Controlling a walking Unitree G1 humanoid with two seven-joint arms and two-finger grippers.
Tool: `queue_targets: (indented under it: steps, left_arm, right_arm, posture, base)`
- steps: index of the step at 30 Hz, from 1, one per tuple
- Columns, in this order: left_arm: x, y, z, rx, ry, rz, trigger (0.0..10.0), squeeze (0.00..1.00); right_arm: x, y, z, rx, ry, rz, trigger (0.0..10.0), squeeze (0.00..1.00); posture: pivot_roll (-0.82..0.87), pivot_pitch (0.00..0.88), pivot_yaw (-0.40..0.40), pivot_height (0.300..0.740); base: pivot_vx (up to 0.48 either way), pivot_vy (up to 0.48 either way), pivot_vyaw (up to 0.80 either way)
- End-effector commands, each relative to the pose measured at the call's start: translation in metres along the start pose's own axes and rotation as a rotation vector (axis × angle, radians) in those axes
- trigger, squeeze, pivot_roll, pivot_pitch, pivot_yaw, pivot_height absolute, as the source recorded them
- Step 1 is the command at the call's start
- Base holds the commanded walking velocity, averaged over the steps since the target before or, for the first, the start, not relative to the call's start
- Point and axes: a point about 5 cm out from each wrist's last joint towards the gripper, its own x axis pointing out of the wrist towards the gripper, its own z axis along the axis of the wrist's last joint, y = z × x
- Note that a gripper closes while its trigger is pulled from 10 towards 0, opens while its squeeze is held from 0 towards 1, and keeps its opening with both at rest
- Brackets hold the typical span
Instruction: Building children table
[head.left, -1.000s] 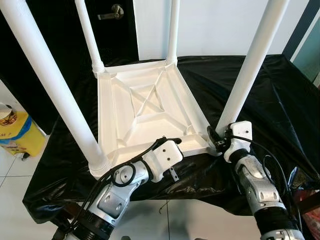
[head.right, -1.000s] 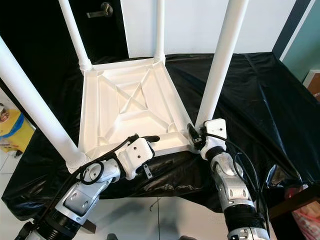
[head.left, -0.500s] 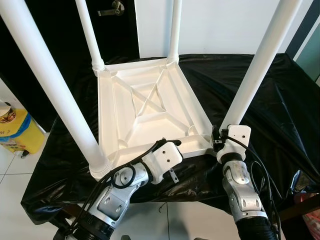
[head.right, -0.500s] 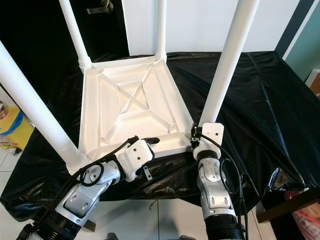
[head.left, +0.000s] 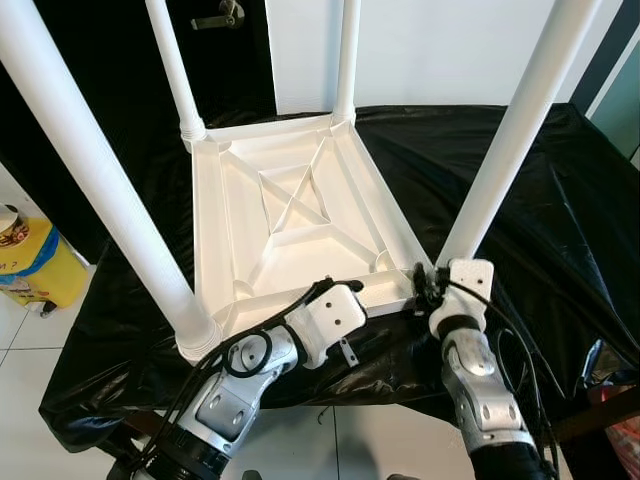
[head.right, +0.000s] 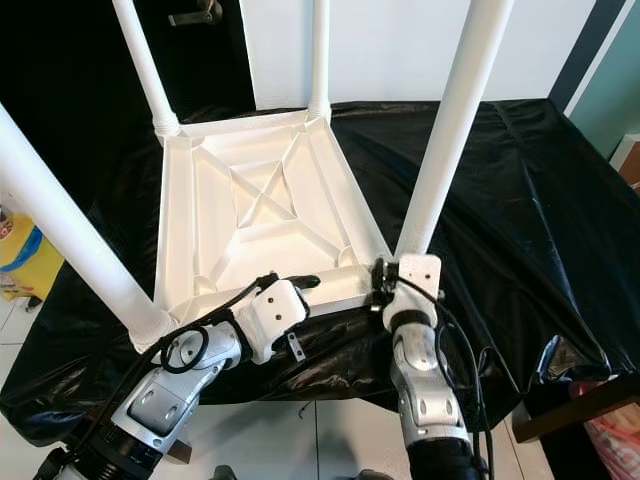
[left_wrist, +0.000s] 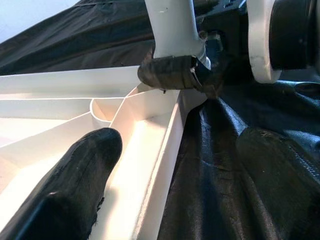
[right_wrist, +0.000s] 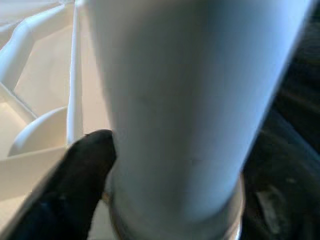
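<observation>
Upside down: white table (head.left: 290, 215) on black sheet (head.left: 520, 200), four legs up. Right gripper (head.left: 425, 285) at the table's near right corner, fingers (right_wrist: 75, 180) clamped round the base of that leg (head.left: 510, 140). Left gripper (left_wrist: 170, 165) on the table's near edge, fingers (left_wrist: 75, 175) spread wide astride the rim, one inside the frame, one outside on the sheet, squeezing nothing. Yellow bin (head.left: 35, 265) on floor, left of table.

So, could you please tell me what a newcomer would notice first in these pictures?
An upturned white table lies on a black sheet, its four legs pointing up. The right hand clamps the base of the near right leg. The left hand straddles the table's near rim, fingers apart.
</observation>
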Motion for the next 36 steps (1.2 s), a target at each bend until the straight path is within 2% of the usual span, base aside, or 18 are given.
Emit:
queue_targets:
  steps: [1, 2, 4, 6, 11, 12, 14, 18, 20, 23, 25, 26, 27, 29, 36]
  left_arm:
    - [-0.001, -0.004, -0.002, 0.009, 0.01, -0.013, 10.0, 0.0]
    - [-0.001, -0.004, -0.002, 0.009, 0.01, -0.013, 10.0, 0.0]
    - [-0.002, -0.002, -0.003, 0.011, 0.014, -0.012, 10.0, 0.0]
    - [-0.004, -0.002, -0.003, 0.013, 0.017, -0.01, 10.0, 0.0]
    - [-0.005, -0.001, -0.004, 0.014, 0.021, -0.007, 10.0, 0.0]
    - [-0.007, -0.001, -0.004, 0.014, 0.024, -0.004, 10.0, 0.0]
    - [-0.009, -0.001, -0.003, 0.016, 0.026, 0.0, 10.0, 0.0]
    - [-0.01, 0.001, -0.002, 0.012, 0.023, 0.005, 10.0, 0.0]
    - [-0.01, 0.002, -0.002, 0.007, 0.018, 0.009, 10.0, 0.0]
    - [-0.009, 0.002, -0.001, 0.006, 0.017, 0.013, 10.0, 0.0]
    - [-0.008, 0.003, -0.001, 0.005, 0.014, 0.018, 10.0, 0.0]
    - [-0.005, 0.003, 0.0, 0.004, 0.007, 0.025, 10.0, 0.0]
    - [-0.005, 0.003, 0.0, 0.004, 0.007, 0.025, 10.0, 0.0]
    - [-0.004, 0.004, 0.001, 0.01, 0.001, 0.036, 10.0, 0.0]
    - [-0.004, 0.008, 0.0, 0.014, 0.003, 0.053, 10.0, 0.0]
  right_arm:
    - [-0.005, -0.006, 0.005, 0.011, -0.039, 0.089, 10.0, 1.0]
    - [-0.005, -0.006, 0.005, 0.011, -0.039, 0.089, 10.0, 1.0]
    - [-0.01, -0.018, 0.008, -0.018, -0.067, 0.22, 10.0, 1.0]
    - [-0.012, -0.03, 0.01, -0.051, -0.08, 0.277, 10.0, 1.0]
    - [-0.011, -0.04, 0.011, -0.076, -0.082, 0.318, 10.0, 1.0]
    - [-0.01, -0.044, 0.012, -0.086, -0.072, 0.362, 10.0, 0.02]
    - [-0.004, -0.048, 0.014, -0.111, -0.042, 0.49, 10.0, 0.0]
    - [0.0, -0.047, 0.015, -0.129, -0.03, 0.56, 10.0, 0.0]
    - [0.008, -0.043, 0.017, -0.144, -0.02, 0.618, 10.0, 0.0]
    - [0.013, -0.041, 0.018, -0.146, -0.023, 0.636, 10.0, 0.0]
    - [0.019, -0.037, 0.02, -0.15, -0.024, 0.664, 10.0, 0.0]
    - [0.027, -0.03, 0.021, -0.154, -0.021, 0.702, 10.0, 0.0]
    - [0.027, -0.03, 0.021, -0.154, -0.021, 0.702, 10.0, 0.0]
    - [0.033, -0.022, 0.02, -0.159, -0.021, 0.732, 0.0, 0.0]
    - [0.035, -0.024, 0.015, -0.172, -0.003, 0.746, 0.0, 0.0]
  posture:
    - [-0.06, 0.055, -0.016, 0.74]
    - [-0.06, 0.055, -0.016, 0.74]
    - [-0.06, 0.059, -0.017, 0.74]
    - [-0.05, 0.06, -0.019, 0.74]
    - [-0.04, 0.06, -0.02, 0.74]
    - [-0.03, 0.06, -0.021, 0.74]
    - [-0.02, 0.063, -0.022, 0.74]
    - [-0.02, 0.065, -0.022, 0.74]
    - [-0.02, 0.054, -0.029, 0.74]
    - [-0.02, 0.052, -0.03, 0.74]
    - [-0.01, 0.042, -0.038, 0.74]
    - [-0.01, 0.029, -0.047, 0.74]
    - [-0.01, 0.029, -0.047, 0.74]
    - [0.0, 0.008, -0.06, 0.74]
    - [0.0, 0.0, -0.062, 0.74]
  base:
    - [0.0, 0.0, 0.0]
    - [0.0, 0.0, 0.0]
    - [0.0, 0.0, 0.0]
    - [0.0, 0.0, 0.0]
    - [0.0, 0.0, 0.0]
    - [0.0, 0.0, 0.0]
    - [0.0, 0.0, 0.0]
    - [0.0, 0.0, 0.0]
    - [0.0, 0.0, 0.0]
    - [0.0, 0.0, 0.0]
    - [0.0, 0.0, 0.0]
    - [0.0, 0.0, 0.0]
    - [0.0, 0.0, 0.0]
    - [0.0, 0.0, 0.0]
    - [0.0, 0.0, 0.0]
